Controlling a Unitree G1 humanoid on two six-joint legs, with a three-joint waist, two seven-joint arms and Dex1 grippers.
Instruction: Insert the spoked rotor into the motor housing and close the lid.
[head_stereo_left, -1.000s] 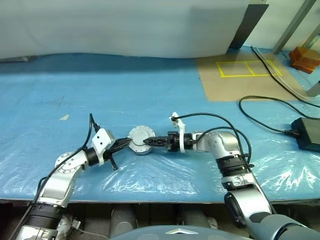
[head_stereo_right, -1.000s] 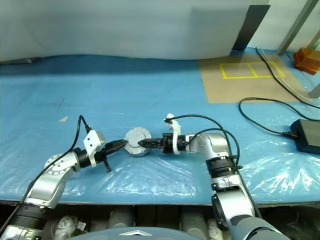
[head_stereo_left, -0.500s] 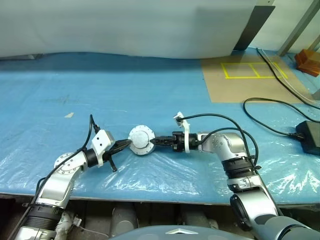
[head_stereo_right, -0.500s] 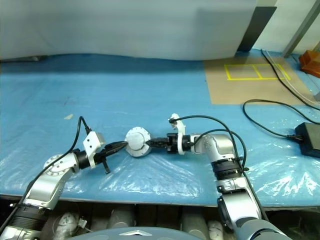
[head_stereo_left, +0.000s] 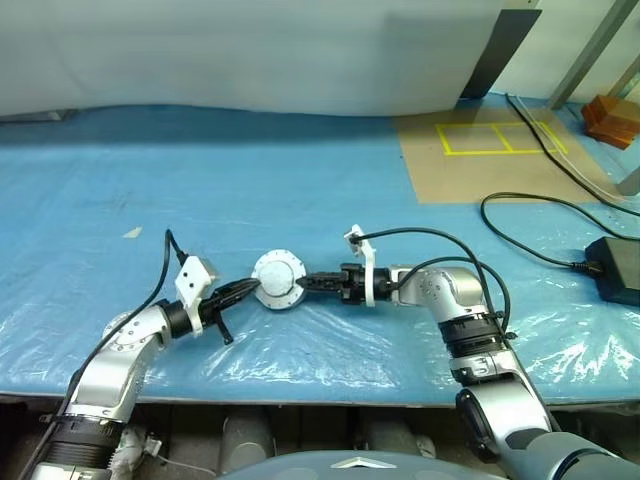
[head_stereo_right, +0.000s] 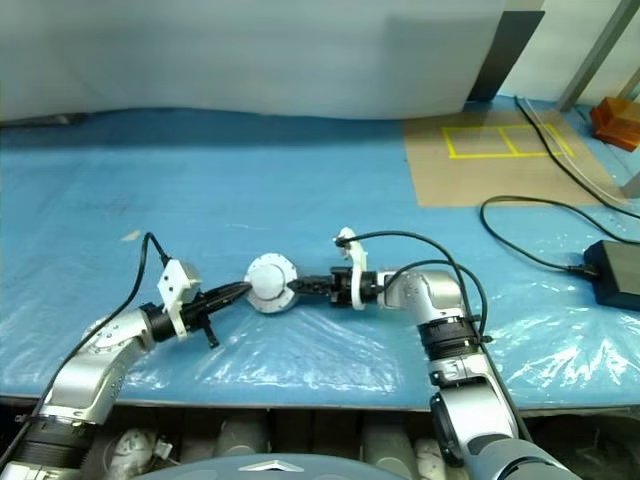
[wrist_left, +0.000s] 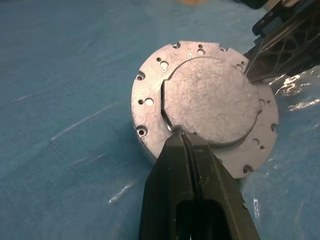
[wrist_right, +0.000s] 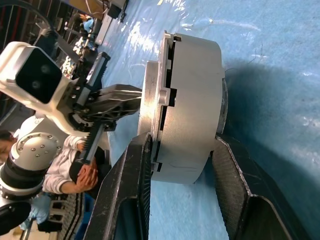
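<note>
The motor housing (head_stereo_left: 279, 281) is held above the blue plastic sheet (head_stereo_left: 300, 190) in front of the robot, with its lid (wrist_left: 212, 102) already seated flat on top, so the spoked wheel is presumably inside, though it cannot be seen. The right gripper (wrist_right: 182, 165) clasps the closed assembly across its thickness, one finger over the lidded face and the other under the base; this looks like a way to pinch lid and body together, or to steady the puck. The left gripper (wrist_left: 186, 145), its jaws pressed tightly together and pinching a thin edge of the lidded face, rests its joined tips at the lid's edge on the opposite side, seemingly to hold or brace it against the other arm's squeeze. A second ago the right jaws stood spread wide around the puck; they have since closed onto it, and the puck is now held clear of the sheet by both grippers. The left forearm has also rolled a little while its tips kept to the same spot at the rim. The task appears close to finished.
</note>
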